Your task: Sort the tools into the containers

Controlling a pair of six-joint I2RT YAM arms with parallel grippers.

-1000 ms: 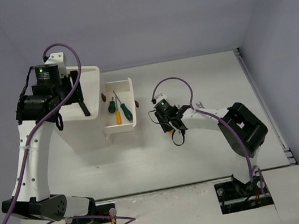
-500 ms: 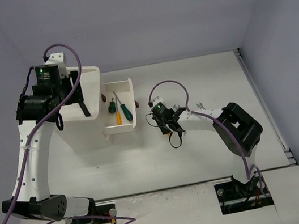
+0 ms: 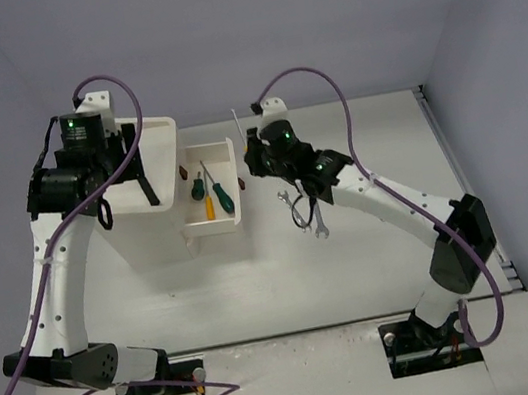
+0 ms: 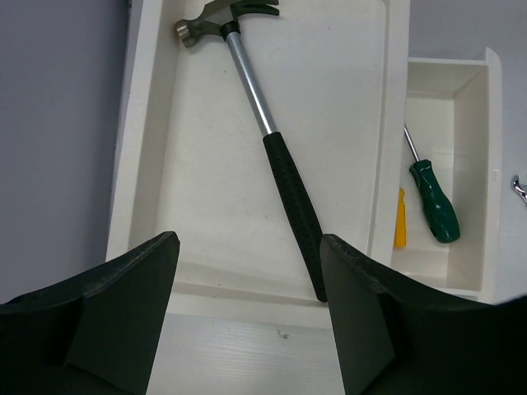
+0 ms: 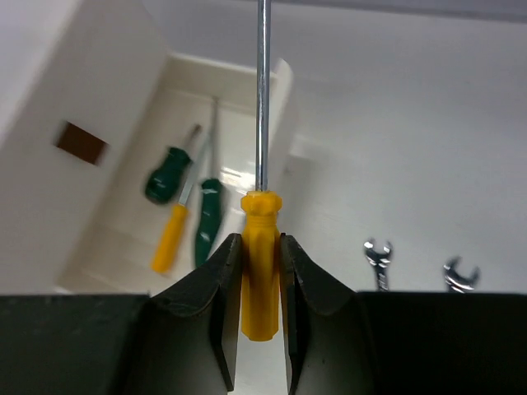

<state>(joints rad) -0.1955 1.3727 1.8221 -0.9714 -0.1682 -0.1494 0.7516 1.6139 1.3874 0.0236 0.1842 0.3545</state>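
My right gripper [image 5: 261, 280] [image 3: 257, 155] is shut on the handle of a yellow screwdriver [image 5: 261, 247], whose steel shaft [image 3: 237, 121] points away from me. It hangs just right of the open drawer [image 3: 232, 177] [image 5: 284, 82] of the white cabinet [image 3: 149, 239]. In the drawer lie two green screwdrivers [image 3: 222, 197] [image 5: 167, 174] and a small yellow one [image 3: 209, 205] [image 5: 171, 237]. My left gripper [image 3: 126, 205] [image 4: 247, 271] stands open above the cabinet's top tray [image 4: 206, 164], where a black-handled hammer [image 4: 280, 164] lies.
Two small silver wrenches [image 3: 284, 197] [image 3: 319, 224] lie on the table right of the drawer; the right wrist view shows them too [image 5: 377, 257] [image 5: 459, 274]. Dark-red handles [image 3: 182, 172] [image 5: 81, 142] mark the drawer fronts. Grey walls close in the table.
My right arm has risen from the table with the yellow screwdriver and swung up and left to the open drawer, uncovering the wrenches. The left arm has not moved.
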